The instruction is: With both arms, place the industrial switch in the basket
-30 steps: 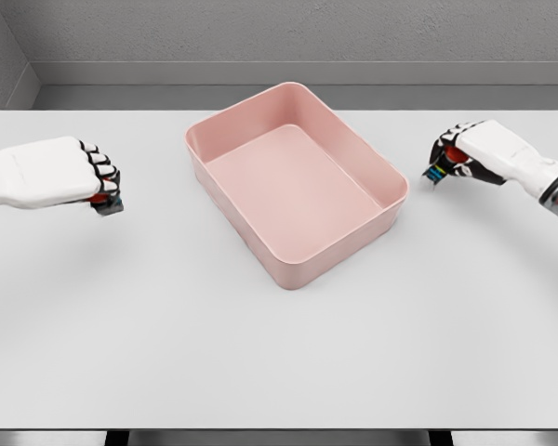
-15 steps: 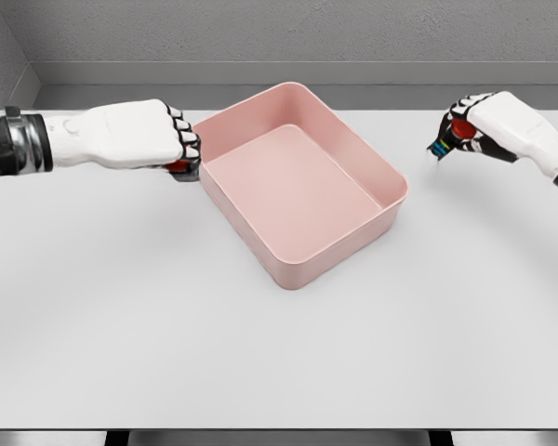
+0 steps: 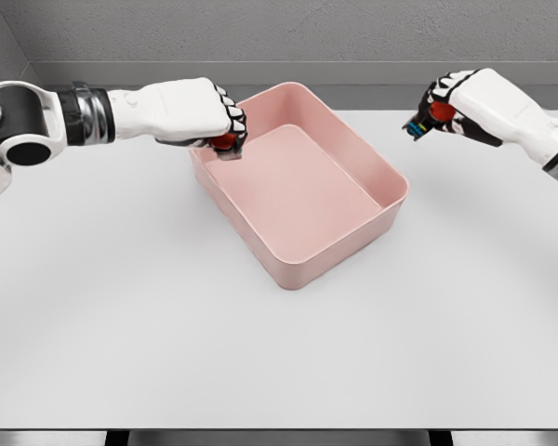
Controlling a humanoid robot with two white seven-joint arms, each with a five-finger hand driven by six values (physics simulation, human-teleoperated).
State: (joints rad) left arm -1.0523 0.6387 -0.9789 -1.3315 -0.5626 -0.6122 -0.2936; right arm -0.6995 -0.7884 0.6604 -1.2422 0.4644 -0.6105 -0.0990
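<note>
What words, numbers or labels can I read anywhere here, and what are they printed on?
None can be read.
The industrial switch in the left hand: red and dark parts, no lettering visible.
The industrial switch in the right hand: small coloured marks, too small to read.
The pink basket and the table: plain, no text.

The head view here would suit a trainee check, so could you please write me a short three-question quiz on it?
1. True or false: the left hand holds its industrial switch over the pink basket.
2. Which hand is farther from the basket? A) left B) right
3. Fill in: inside, the basket holds ____ switches.

Key:
1. True; it is over the basket's near-left rim.
2. B; the right hand holds its switch out past the basket's right side.
3. No.
</note>
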